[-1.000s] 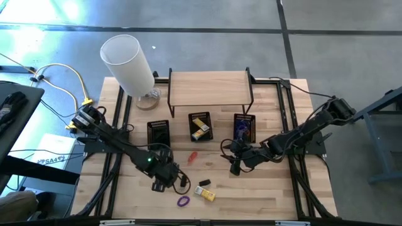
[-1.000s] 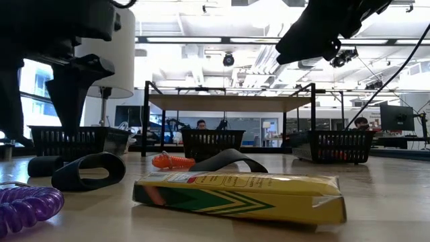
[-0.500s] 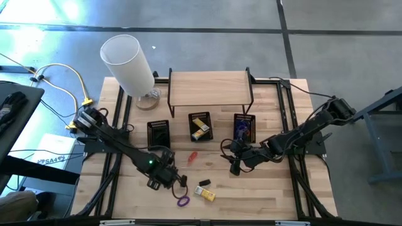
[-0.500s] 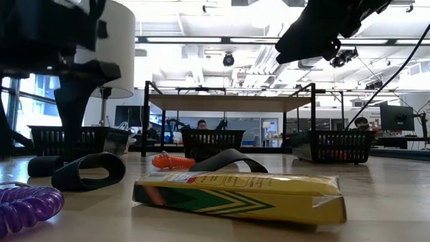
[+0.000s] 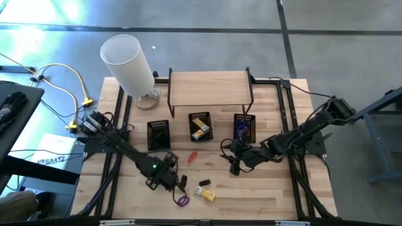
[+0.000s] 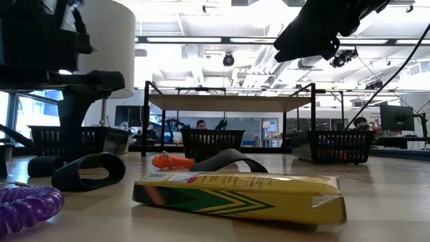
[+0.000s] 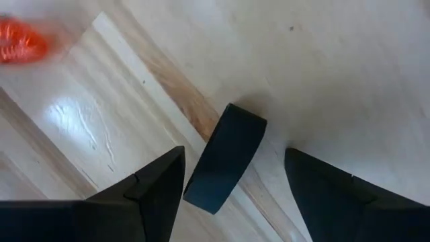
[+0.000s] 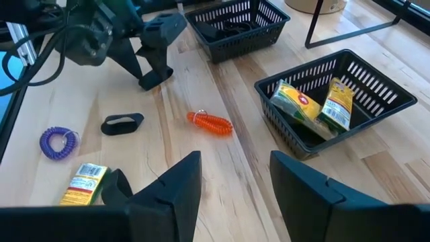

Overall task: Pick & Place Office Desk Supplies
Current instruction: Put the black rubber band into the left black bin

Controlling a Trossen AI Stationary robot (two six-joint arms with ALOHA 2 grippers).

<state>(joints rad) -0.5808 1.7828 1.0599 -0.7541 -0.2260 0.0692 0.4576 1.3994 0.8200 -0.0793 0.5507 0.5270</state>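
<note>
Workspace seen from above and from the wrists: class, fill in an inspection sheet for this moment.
Surface: wooden table, a shelf at the back.
Job's things: purple coil, yellow box, black loop and orange coil loose on the table; more yellow boxes in the middle basket.
Clutter: tall white cylinder.
Pincers: left pincer open, over the black loop; right pincer open, empty.
Cables: yellow cables left of the table.
Surroundings: person far behind.

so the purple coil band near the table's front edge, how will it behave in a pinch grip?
The purple coil band looks like a springy spiral loop, so it will probably squash and stretch, not hold shape. It seems thin and hollow, so likely very light. It lies flat on the table, so rolling seems unlikely, though its ridged coils could snag a fingertip.
</note>
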